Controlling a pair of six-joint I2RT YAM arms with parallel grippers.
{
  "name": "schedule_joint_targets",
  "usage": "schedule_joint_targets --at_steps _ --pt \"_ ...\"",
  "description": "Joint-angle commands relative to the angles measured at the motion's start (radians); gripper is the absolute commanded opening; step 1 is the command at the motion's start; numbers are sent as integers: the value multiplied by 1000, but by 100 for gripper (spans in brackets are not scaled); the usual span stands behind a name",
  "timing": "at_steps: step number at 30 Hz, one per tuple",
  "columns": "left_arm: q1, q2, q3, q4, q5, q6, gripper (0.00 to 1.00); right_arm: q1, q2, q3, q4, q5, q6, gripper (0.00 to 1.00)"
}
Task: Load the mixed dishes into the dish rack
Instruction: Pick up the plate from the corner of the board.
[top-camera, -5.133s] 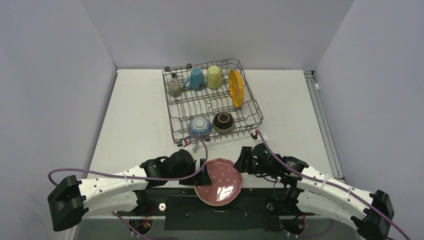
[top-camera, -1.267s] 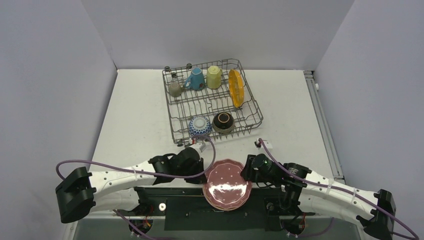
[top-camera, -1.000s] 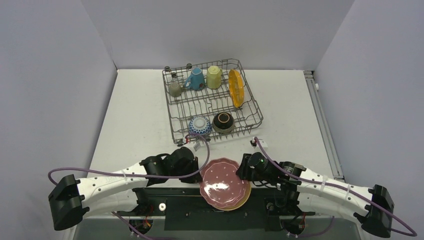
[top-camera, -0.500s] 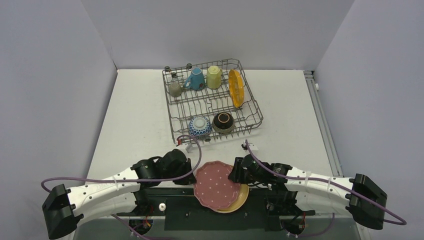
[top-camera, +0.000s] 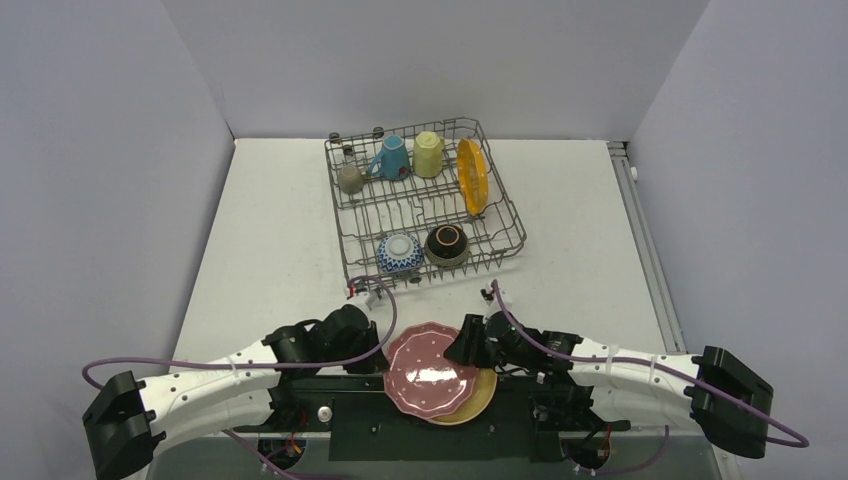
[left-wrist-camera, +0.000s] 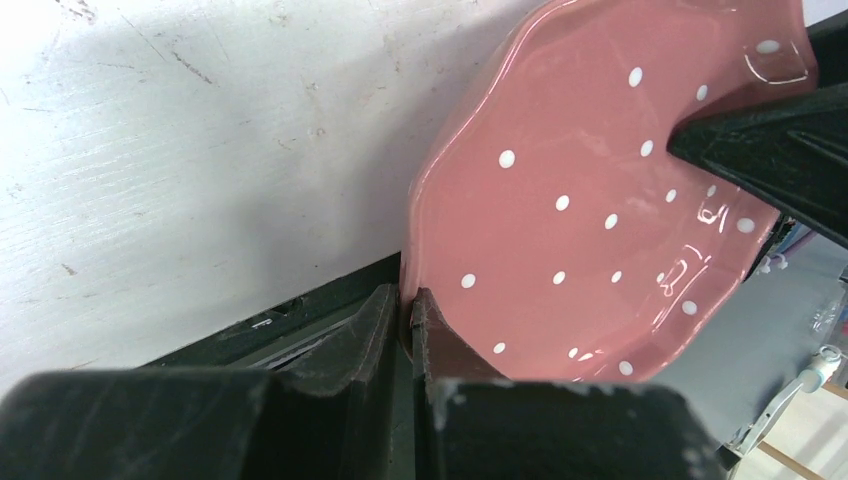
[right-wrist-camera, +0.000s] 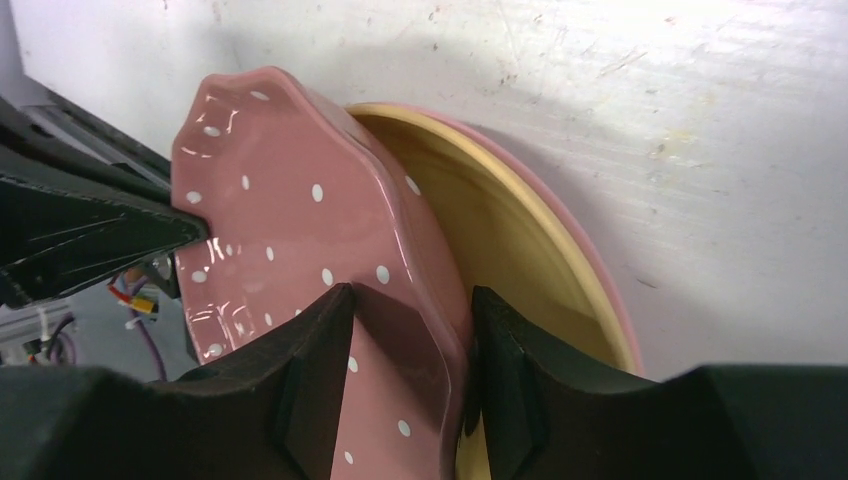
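At the near edge of the worktop (top-camera: 280, 220), the left end effector (left-wrist-camera: 408, 300) pinches the rim of the dark pink plate (left-wrist-camera: 590, 200). Both wrist views show the right end effector (right-wrist-camera: 412, 305) loosely straddling it, jaws apart.

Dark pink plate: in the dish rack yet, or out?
Out. The dark pink plate lies over the yellow plate, its rim pinched in the left gripper, well short of the dish rack.
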Motion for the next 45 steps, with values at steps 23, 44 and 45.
schedule_joint_targets --at_steps 23,44,45 --pt "-3 16 -56 148 9 -48 0 1 -46 -175 346 -170 147 14" --pt "2 -36 52 20 -51 -15 4 -25 -257 -130 316 -140 157 0" --pt "3 -41 59 10 -55 -12 6 -27 -270 -125 311 -138 158 0"
